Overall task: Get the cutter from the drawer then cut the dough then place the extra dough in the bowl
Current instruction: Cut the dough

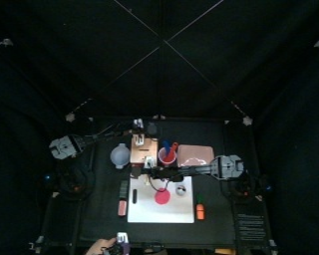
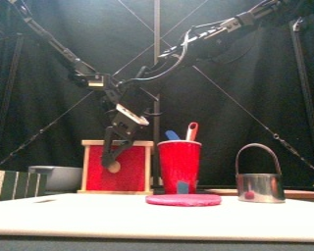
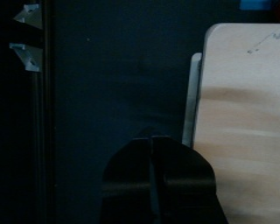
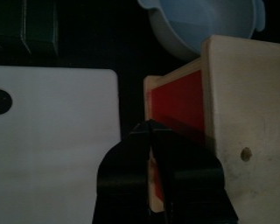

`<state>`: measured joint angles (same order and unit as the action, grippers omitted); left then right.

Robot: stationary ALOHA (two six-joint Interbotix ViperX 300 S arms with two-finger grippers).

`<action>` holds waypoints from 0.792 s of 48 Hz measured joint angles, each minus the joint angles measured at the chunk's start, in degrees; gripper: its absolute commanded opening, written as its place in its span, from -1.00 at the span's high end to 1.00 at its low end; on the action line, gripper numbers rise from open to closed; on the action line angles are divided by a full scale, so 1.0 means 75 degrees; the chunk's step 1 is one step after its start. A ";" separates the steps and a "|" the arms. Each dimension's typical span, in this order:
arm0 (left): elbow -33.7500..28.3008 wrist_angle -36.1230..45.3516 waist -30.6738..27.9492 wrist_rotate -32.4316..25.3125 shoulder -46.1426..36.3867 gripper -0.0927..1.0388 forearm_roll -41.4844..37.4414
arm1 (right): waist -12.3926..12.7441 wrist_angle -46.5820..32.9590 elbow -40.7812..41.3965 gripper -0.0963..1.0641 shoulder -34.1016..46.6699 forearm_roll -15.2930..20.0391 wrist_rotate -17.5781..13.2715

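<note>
Top view: the dough (image 1: 166, 200) is seen lying flat on the white board (image 1: 144, 219). Front view: the cutter (image 2: 258, 175) is stood upright near the dough, already out of the wooden box (image 2: 117, 167). Left wrist view: the left gripper (image 3: 154, 171) is held pressed together beside the box. Right wrist view: the right gripper (image 4: 154, 162) is pressed together at the red drawer front (image 4: 178, 98). If it is pushed off-centre, the box could be shoved into the bowl (image 4: 206, 22).

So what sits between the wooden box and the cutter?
Front view: the red cup stands between wooden box and cutter, with the dough disc before it.
</note>
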<state>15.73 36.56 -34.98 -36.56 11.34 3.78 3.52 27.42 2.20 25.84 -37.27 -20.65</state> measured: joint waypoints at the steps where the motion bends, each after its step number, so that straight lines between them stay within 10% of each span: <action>1: 0.0000 0.0000 0.0000 0.0000 0.0000 0.34 0.0000 | 0.0012 0.0000 0.0000 0.53 -0.0012 -0.0035 0.0000; 18: 0.0012 -0.0082 -0.0012 0.0070 0.0000 0.34 0.0000 | -0.0023 0.0059 -0.0070 0.53 0.0000 -0.0105 -0.0082; 38: 0.0164 -0.1453 -0.0070 0.0117 -0.0973 0.33 0.0328 | -0.1020 0.0563 0.0035 0.51 -0.1172 0.0023 -0.0105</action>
<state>16.96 25.66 -35.51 -35.68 4.04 6.24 -4.13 31.64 2.46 17.05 -37.09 -21.45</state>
